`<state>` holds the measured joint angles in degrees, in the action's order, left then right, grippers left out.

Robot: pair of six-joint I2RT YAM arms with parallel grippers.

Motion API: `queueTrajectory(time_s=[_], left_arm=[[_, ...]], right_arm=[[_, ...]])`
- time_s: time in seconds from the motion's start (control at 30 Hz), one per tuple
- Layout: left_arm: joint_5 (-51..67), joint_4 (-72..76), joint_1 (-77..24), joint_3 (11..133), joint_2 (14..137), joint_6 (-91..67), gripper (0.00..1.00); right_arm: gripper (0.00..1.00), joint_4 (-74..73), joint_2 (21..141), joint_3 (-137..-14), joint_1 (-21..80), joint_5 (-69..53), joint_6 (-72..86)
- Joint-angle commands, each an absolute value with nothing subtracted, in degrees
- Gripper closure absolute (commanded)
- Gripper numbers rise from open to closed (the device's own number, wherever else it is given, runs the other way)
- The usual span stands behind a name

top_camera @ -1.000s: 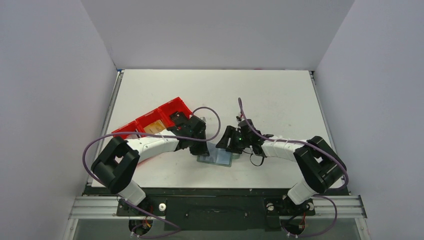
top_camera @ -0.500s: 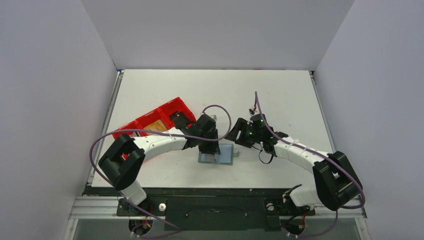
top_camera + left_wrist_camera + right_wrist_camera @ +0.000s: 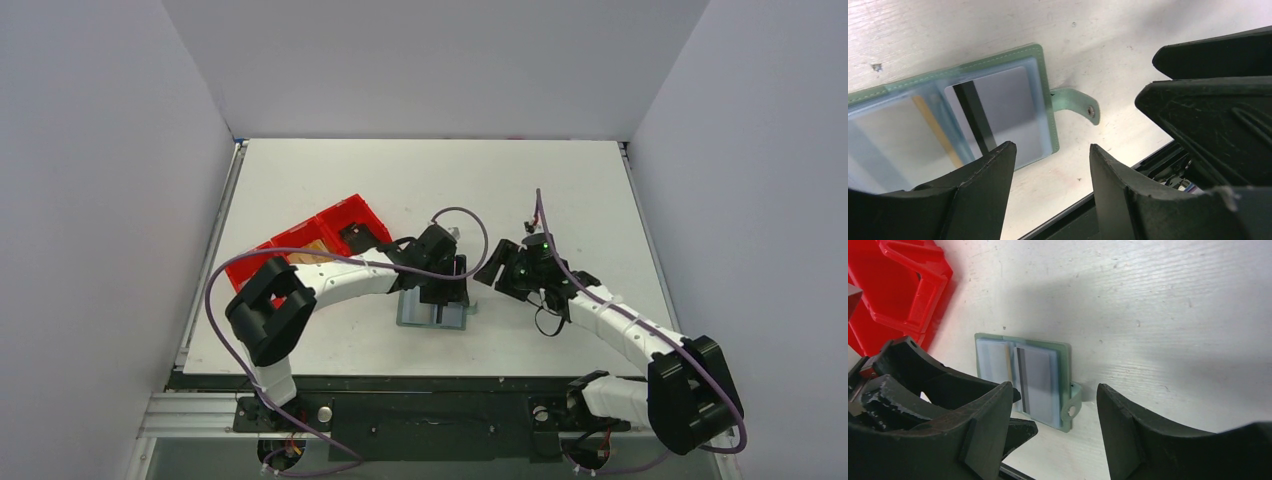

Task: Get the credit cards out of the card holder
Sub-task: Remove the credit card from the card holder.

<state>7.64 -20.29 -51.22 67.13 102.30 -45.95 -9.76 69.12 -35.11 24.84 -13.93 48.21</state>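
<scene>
The card holder (image 3: 432,311) lies opened flat near the table's front edge, grey-green with clear sleeves (image 3: 973,107) and a small tab (image 3: 1076,100). Credit cards sit in the sleeves: one with a black stripe (image 3: 1003,105), one with a yellow stripe (image 3: 923,130). My left gripper (image 3: 445,292) hovers over the holder's right part, open (image 3: 1052,147), with nothing between its fingers. My right gripper (image 3: 499,269) hangs just right of the holder, open (image 3: 1055,387) and empty, looking at the holder (image 3: 1023,375) and its tab (image 3: 1072,403).
A red three-compartment tray (image 3: 303,243) stands left of the holder, with something tan (image 3: 314,249) in its middle compartment; its corner shows in the right wrist view (image 3: 903,285). The table's dark front edge (image 3: 1088,205) runs close below the holder.
My left gripper moved right over the holder and opened from shut. The right arm drew back to the right, away from the holder. The holder now lies squarer to the table edge.
</scene>
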Motion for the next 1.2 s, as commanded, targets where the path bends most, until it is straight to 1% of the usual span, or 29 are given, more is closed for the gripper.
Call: queueTrajectory(time_s=[0.0,0.17,0.43,0.57,0.6,0.7,0.93,1.17], left_arm=[[8.2,-19.0,-51.6,70.2,102.9,-45.2,0.46],[4.6,-21.0,-50.3,68.7,99.4,-45.8,0.46],[5.6,-20.4,-44.6,61.0,93.1,-46.2,0.46],[7.6,-18.9,-43.0,58.6,92.1,-46.5,0.47],[7.7,-18.6,-42.7,58.4,92.0,-46.6,0.48],[8.4,-18.2,-42.5,57.8,91.9,-46.5,0.5],[10.1,-16.1,-42.4,57.2,92.2,-46.5,0.55],[12.9,-13.8,-42.5,57.4,93.4,-46.1,0.58]], right_arm=[[0.42,-12.2,66.2,-34.8,24.0,-11.6,46.7],[0.44,-13.2,65.5,-35.3,25.2,-11.3,46.8],[0.51,-15.9,67.4,-39.3,36.3,-3.0,49.0],[0.58,-15.8,71.2,-41.1,40.7,-0.6,50.0],[0.62,-15.8,71.9,-41.8,41.2,-0.4,50.1],[0.63,-15.3,75.1,-43.1,43.4,-0.2,49.9],[0.65,-14.1,81.8,-44.3,44.1,2.1,49.5],[0.72,-13.2,85.0,-44.3,44.0,2.9,49.3]])
